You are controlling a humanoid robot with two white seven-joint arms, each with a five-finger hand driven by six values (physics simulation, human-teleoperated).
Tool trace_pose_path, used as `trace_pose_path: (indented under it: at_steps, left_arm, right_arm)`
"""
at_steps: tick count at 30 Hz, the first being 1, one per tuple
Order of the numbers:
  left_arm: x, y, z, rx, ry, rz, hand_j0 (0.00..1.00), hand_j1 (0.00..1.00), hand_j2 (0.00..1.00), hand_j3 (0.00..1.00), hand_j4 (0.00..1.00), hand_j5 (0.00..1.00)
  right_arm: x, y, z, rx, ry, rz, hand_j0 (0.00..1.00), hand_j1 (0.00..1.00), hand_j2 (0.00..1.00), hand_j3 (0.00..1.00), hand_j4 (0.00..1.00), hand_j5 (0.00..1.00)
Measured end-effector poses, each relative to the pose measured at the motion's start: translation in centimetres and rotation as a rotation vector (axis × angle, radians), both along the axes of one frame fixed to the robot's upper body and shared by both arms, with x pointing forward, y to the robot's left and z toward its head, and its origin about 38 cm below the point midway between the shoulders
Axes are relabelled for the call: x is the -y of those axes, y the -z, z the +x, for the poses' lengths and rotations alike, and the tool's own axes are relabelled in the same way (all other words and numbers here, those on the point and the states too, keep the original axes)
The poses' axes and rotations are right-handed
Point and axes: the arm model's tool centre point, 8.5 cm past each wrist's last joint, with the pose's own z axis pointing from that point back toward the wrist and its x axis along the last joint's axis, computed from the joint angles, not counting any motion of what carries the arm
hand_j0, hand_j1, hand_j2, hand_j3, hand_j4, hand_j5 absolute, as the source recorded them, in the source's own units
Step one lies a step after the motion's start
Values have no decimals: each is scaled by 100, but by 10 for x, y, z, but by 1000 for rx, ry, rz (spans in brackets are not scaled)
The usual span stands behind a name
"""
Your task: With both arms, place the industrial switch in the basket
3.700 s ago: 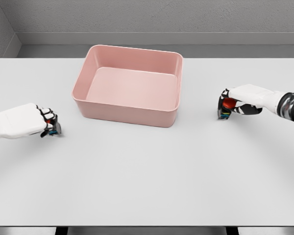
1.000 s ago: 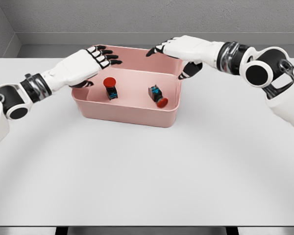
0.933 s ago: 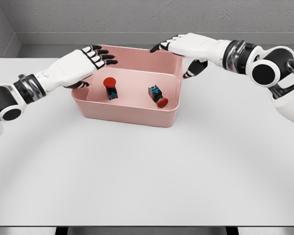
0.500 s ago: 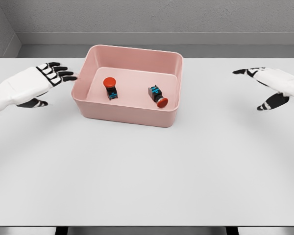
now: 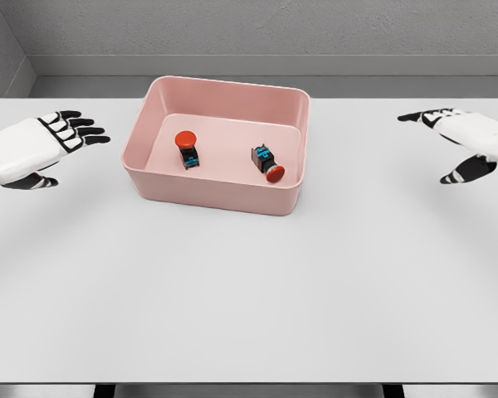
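From my remote station I see a white table (image 5: 249, 298) filling most of the head view, with a grey wall behind its far edge.

On the far half of the table, left of centre, sits a pink basket (image 5: 212, 191), rectangular with rounded corners and open at the top.

My left hand (image 5: 29, 149) is at the left edge of the view, well apart from the basket and level with its left wall. Its fingers (image 5: 75, 133) are spread and point toward the basket, and they hold nothing; the thumb hangs lower, apart from them.

My right hand (image 5: 469, 141) is at the right edge of the view, well apart from the basket's right wall. Its fingers (image 5: 423, 116) are spread and point left, the thumb dropped below the palm, and they hold nothing.

Two switches lie inside the basket on its floor, apart from each other. The left switch (image 5: 187, 149) stands with its red button uppermost and its dark body with blue markings below. The right switch (image 5: 266, 163) lies tilted near the right wall, its red button toward the basket's front wall.
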Motion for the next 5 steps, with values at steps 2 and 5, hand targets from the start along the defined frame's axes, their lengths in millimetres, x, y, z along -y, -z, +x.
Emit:
trace_pose_path:
  at_steps: [2, 5]
  left_arm:
    - [0, 0, 0, -1, 0, 1, 100, 100, 100, 100, 100, 100]
    - [0, 0, 0, -1, 0, 3, 100, 100, 100, 100, 100, 100]
  right_arm:
    - [-1, 1, 0, -4, -2, -1, 100, 100, 100, 100, 100, 100]
    - [-1, 2, -1, -5, -3, -2, 100, 100, 100, 100, 100, 100]
